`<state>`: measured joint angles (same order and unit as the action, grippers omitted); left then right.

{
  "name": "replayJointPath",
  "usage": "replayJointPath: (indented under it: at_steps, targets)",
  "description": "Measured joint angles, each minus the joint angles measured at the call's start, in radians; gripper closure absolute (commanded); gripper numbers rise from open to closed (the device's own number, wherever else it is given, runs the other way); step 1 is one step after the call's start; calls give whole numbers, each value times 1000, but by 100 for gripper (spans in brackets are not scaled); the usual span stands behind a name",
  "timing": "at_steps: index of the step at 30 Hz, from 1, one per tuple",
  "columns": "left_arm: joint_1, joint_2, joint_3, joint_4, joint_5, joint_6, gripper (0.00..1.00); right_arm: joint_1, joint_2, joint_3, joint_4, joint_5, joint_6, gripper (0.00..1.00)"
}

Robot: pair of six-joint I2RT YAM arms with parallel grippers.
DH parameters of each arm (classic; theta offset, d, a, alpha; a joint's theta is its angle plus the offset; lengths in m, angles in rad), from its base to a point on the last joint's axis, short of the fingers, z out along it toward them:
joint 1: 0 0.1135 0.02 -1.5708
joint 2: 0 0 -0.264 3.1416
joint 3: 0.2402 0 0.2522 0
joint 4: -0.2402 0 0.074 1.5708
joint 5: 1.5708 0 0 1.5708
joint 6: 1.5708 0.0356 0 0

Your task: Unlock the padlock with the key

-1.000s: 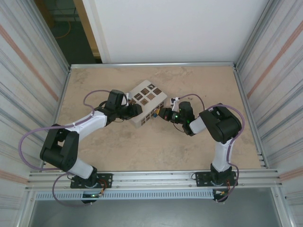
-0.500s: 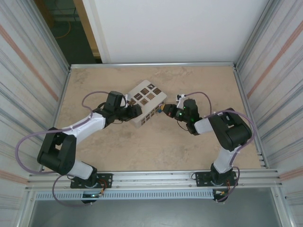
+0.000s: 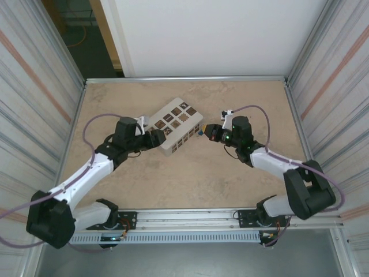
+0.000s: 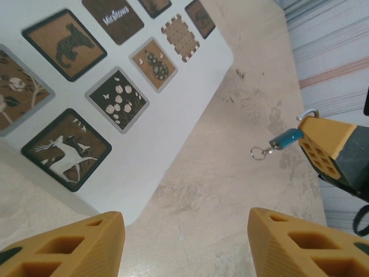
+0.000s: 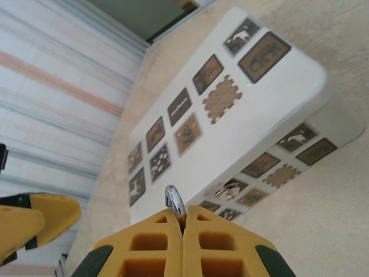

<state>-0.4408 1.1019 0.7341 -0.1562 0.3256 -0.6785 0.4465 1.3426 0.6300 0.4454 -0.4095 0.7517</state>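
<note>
The right hand is clenched on only the thin shackle of the padlock, so the released, empty left hand, if it reaches ahead-right, could nudge it askew or loose.

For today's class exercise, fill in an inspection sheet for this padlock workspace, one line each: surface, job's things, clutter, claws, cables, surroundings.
Surface: beige marbled table, no spills seen.
Job's things: blue padlock pinched in the right claw, with a small silvery ring at its free end. The key cannot be made out for certain.
Clutter: white box with dark picture tiles, lying flat.
Claws: left claw open and holding nothing, beside the box. Right claw shut on the padlock, shackle poking out.
Cables: a purple cable loops along each arm, no snag seen.
Surroundings: striped light curtains at both sides, white panel behind.
</note>
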Motion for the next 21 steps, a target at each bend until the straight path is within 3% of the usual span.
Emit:
replayJointPath:
  at_steps: [8,21]
  targets:
    - [5,-241,-71,-54,-75,47,33,42,-140,47,-285,26,-90,100]
    - [65,-554,-218,-166,-174,62,16,92,-235,171,-779,85,-227,100]
